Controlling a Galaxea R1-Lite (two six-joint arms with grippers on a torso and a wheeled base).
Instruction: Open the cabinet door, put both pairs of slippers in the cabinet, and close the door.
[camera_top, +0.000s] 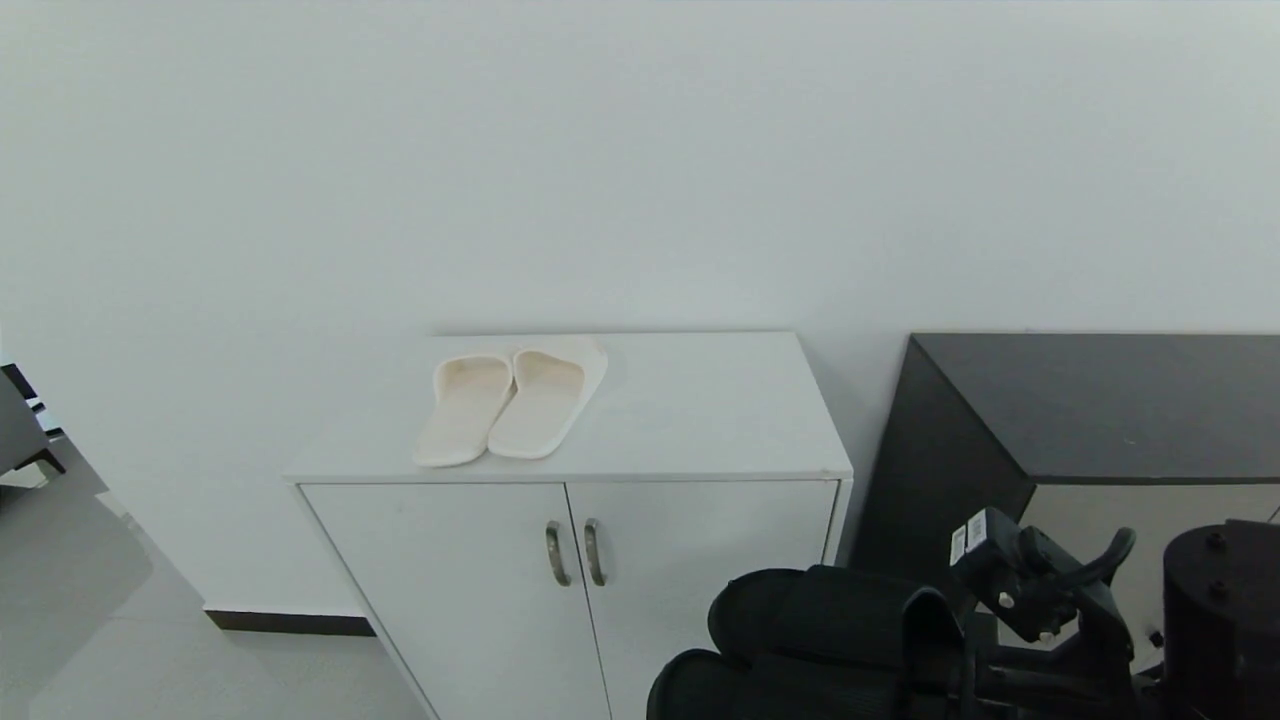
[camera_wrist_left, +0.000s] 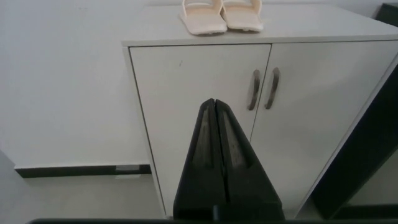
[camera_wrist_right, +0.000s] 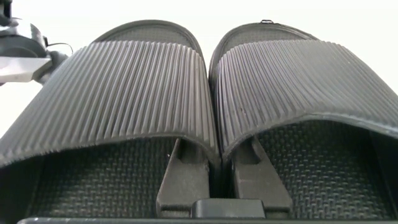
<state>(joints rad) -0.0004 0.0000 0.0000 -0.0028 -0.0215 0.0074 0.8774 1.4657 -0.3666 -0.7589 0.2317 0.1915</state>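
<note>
While the cabinet (camera_top: 450, 580) is shut, cream slippers (camera_top: 510, 405) are seen on its top; black slippers (camera_top: 820, 640) are clamped by the right gripper (camera_wrist_right: 219, 163) before its right door; left gripper (camera_wrist_left: 215, 112) is pressed closed, empty, before its left door

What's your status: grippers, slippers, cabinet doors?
Left gripper shut, empty, facing cabinet. Right gripper shut on black slippers. Cream slippers on cabinet top; both doors closed. Handles unobstructed.
</note>
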